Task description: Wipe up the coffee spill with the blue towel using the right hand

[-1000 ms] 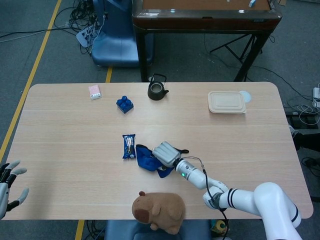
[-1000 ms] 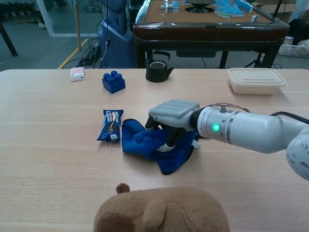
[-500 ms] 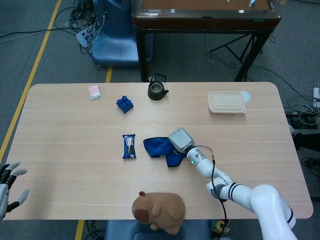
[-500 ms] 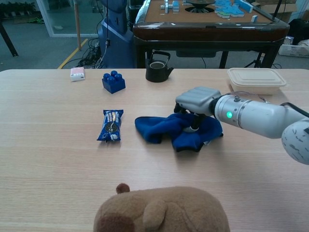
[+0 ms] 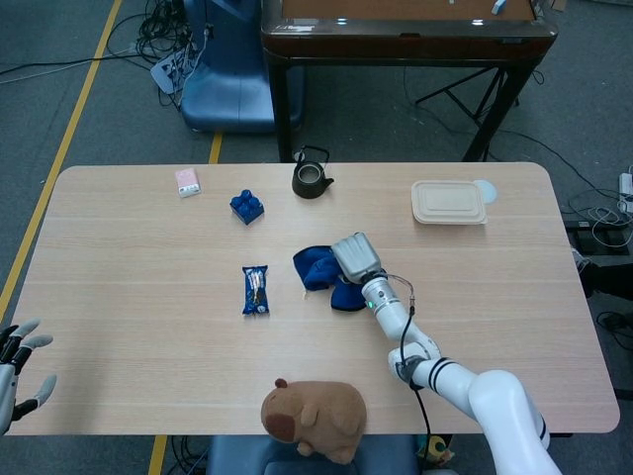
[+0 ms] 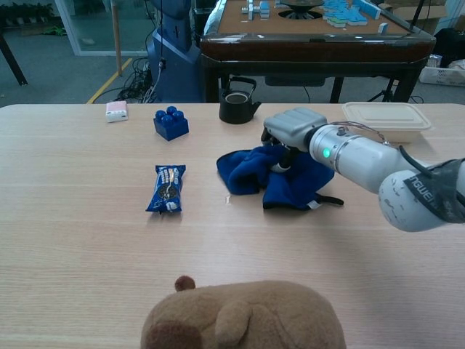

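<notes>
Since the earlier frame I have driven the right hand (image 6: 293, 128) and the blue towel (image 6: 276, 177) away from the plush toy (image 6: 243, 316), toward the black teapot (image 6: 236, 103). Left to right: my left hand (image 5: 20, 368) hangs released with fingers spread off the table (image 5: 129, 297) edge; snack packet (image 6: 166, 188); towel bunched mid-table, my right hand's fingers grasping it from above; lidded container (image 6: 384, 120).

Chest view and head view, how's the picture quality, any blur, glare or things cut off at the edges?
Chest view: the plush toy at the bottom edge is cropped and soft, while the blue towel and right hand are sharp. Head view: even light, soft shadows and no obvious table glare; the left hand is cut off at the left edge, and the snack packet is too small to read.
</notes>
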You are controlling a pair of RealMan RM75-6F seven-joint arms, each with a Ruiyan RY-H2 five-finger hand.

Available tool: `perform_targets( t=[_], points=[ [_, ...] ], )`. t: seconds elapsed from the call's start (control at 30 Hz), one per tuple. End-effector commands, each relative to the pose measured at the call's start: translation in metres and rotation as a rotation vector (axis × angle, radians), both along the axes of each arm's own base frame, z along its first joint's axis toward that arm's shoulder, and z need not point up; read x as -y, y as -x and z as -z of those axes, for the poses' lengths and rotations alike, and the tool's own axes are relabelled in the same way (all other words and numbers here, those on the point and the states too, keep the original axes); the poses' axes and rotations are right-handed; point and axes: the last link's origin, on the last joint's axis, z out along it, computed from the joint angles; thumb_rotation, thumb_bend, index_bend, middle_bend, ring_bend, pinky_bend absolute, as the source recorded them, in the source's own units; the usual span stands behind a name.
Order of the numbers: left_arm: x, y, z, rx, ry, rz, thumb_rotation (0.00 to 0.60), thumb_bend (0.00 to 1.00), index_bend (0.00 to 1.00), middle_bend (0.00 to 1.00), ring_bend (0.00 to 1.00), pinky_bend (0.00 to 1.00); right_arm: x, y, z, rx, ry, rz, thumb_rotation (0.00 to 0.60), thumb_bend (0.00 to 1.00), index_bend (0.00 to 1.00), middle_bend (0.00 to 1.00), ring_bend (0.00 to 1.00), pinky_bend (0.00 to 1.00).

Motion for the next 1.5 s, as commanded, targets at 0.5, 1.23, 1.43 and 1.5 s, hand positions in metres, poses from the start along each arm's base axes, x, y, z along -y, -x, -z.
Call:
perform_targets(
  t=[0.5, 1.23, 1.43, 1.5],
  points=[
    [0.001, 0.001, 0.000, 0.000, 0.003, -0.006, 0.600, 0.27, 0.31, 0.16, 0.12, 0.07, -0.060, -0.041, 0.038, 0.090, -0.247, -0.128, 0.600, 0.55, 0.66, 0.63, 0.55, 0.47],
    [0.002, -0.002, 0.001, -0.001, 0.008, 0.011, 0.600, 0.27, 0.31, 0.16, 0.12, 0.07, -0.029, -0.001, -0.025, 0.034, -0.074, -0.110, 0.600, 0.55, 0.66, 0.63, 0.55, 0.47],
    [0.001, -0.003, 0.002, 0.001, 0.015, 0.019, 0.600, 0.27, 0.31, 0.16, 0.12, 0.07, -0.001, 0.010, -0.074, 0.065, 0.075, -0.061, 0.600, 0.55, 0.66, 0.63, 0.55, 0.47],
    [0.001, -0.004, 0.002, 0.001, 0.016, 0.023, 0.600, 0.27, 0.31, 0.16, 0.12, 0.07, 0.006, 0.010, -0.091, 0.086, 0.122, -0.050, 0.600, 0.55, 0.66, 0.63, 0.55, 0.47]
  ],
)
